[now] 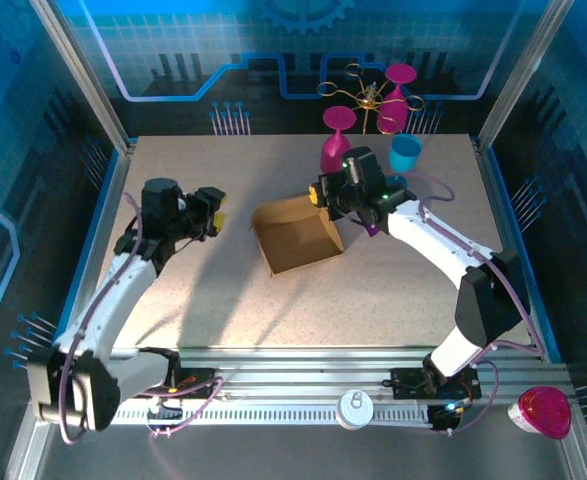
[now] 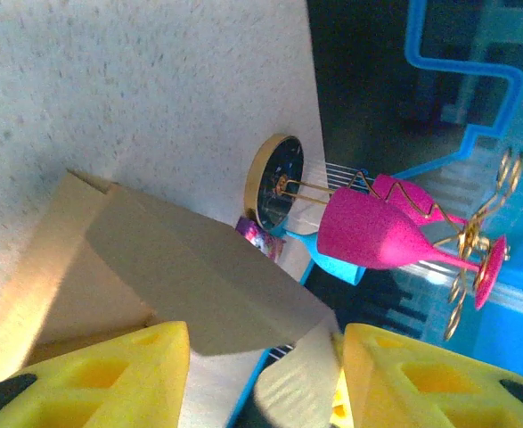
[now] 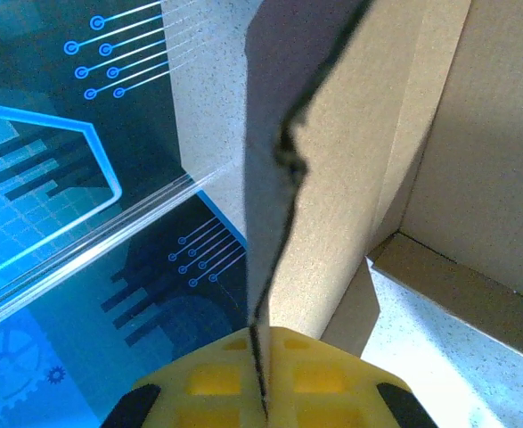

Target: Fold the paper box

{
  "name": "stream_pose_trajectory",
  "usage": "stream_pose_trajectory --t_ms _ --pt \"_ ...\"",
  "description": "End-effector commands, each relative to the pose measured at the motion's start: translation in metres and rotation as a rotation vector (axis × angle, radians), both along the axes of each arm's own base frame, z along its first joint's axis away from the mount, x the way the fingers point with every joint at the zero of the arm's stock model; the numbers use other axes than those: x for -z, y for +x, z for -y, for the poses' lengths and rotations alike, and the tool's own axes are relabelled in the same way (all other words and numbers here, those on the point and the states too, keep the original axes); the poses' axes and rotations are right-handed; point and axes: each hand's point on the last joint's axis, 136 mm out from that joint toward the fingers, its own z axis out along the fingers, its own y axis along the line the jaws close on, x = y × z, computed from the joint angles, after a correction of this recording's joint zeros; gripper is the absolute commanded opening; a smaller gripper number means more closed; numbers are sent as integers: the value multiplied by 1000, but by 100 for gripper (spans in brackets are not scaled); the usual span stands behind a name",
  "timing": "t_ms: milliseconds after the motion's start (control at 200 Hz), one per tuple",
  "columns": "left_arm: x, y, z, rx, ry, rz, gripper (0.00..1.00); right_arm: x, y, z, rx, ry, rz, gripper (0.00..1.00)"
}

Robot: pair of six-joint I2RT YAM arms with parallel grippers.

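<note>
The paper box (image 1: 298,235) is a brown cardboard carton standing open in the middle of the table, its walls partly raised. My right gripper (image 1: 325,195) is at the box's far right corner, shut on the top edge of an upright wall. In the right wrist view the yellow fingers (image 3: 323,379) pinch that thin cardboard edge, with the box's inside (image 3: 457,152) to the right. My left gripper (image 1: 213,212) hovers left of the box, apart from it and open. Between its yellow fingers (image 2: 110,374) there is a wide gap, and a box flap (image 2: 190,267) lies beyond them.
Two pink goblets (image 1: 337,140) (image 1: 398,95), a blue cup (image 1: 405,153) and a gold wire stand (image 1: 368,97) crowd the far edge behind the box. A small purple packet (image 2: 259,239) lies near the right arm. A white lid (image 1: 355,407) and a pink object (image 1: 543,412) sit on the front rail.
</note>
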Motion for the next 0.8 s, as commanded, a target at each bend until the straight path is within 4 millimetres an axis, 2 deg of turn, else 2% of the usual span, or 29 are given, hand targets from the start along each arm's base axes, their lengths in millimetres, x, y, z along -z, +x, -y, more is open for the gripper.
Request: stream_pose_trajectory --t_ms 0,100,425,795 --pt "-2 11 20 16 -199 -143 49 -2 -2 -2 3 22 9 0" --pt "8 15 30 32 -243 -216 50 0 -2 -4 -3 28 12 0" --pt "30 15 50 60 -255 -295 50 -3 0 -10 -16 48 26 0" --pt "42 13 65 75 -294 -347 53 -6 2 -15 -38 51 39 0"
